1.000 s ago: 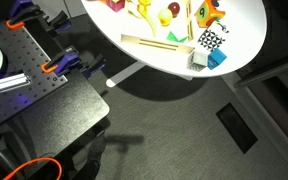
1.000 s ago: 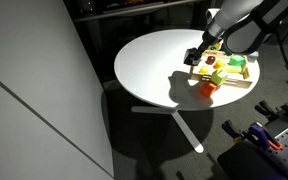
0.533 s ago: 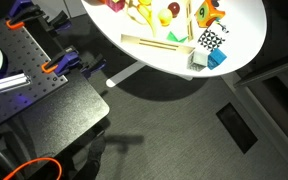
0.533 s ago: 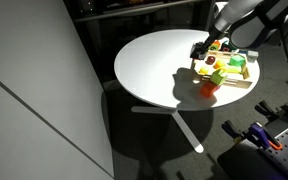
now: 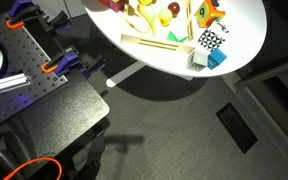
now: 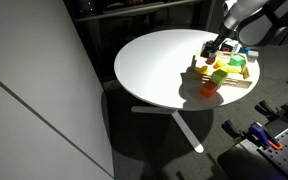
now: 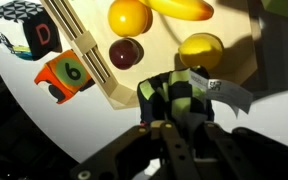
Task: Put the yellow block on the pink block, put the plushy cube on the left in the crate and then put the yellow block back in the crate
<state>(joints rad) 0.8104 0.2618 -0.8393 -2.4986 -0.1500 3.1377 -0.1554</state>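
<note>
Pincer (image 7: 178, 106) is clamped tight on one plushy cube (image 7: 185, 88), its white tag (image 7: 229, 93) poking out sideways, up over the crate (image 7: 88, 55). Inside the crate just past it: one dark red ball (image 7: 125, 53) and three yellow pieces (image 7: 129, 15). Beyond the slat, out on the counter (image 7: 24, 100), a lettered cube and a numbered one sit side by side.

Round white table (image 6: 149, 70) on pedestal — dark carpet floor (image 6: 134, 162), grey wall (image 6: 24, 85).
</note>
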